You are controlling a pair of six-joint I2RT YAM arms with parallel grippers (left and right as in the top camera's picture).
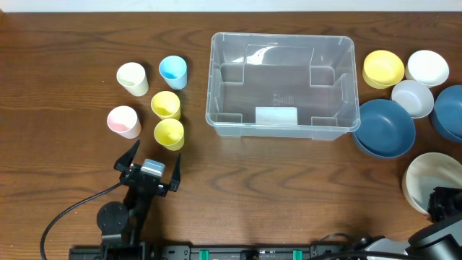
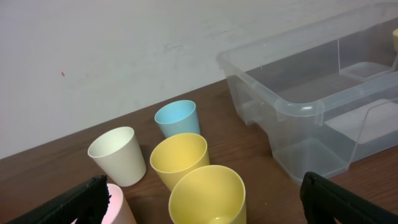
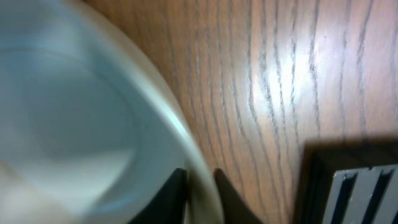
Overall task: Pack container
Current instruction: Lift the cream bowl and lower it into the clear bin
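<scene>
Rim of a cream round plastic bowl (image 1: 427, 180) is pinched by the right gripper (image 3: 200, 190); the large clear rectangular plastic container (image 1: 274, 87), long axis crosswise, lies forward-left. Left gripper (image 1: 155, 152) gapes, empty.

Bright even light, sheen on container (image 1: 281, 37), near bowl (image 3: 62, 124) blurred

My overhead camera looked straight down, far enough to hold the middle of the table (image 1: 238, 180). The left wrist camera sat low, facing across the cups (image 2: 179, 158) toward the clear container (image 2: 292, 106), both shared with overhead. The right wrist camera hung tight over the cream bowl (image 3: 74, 112), at overhead's lower-right edge.
</scene>
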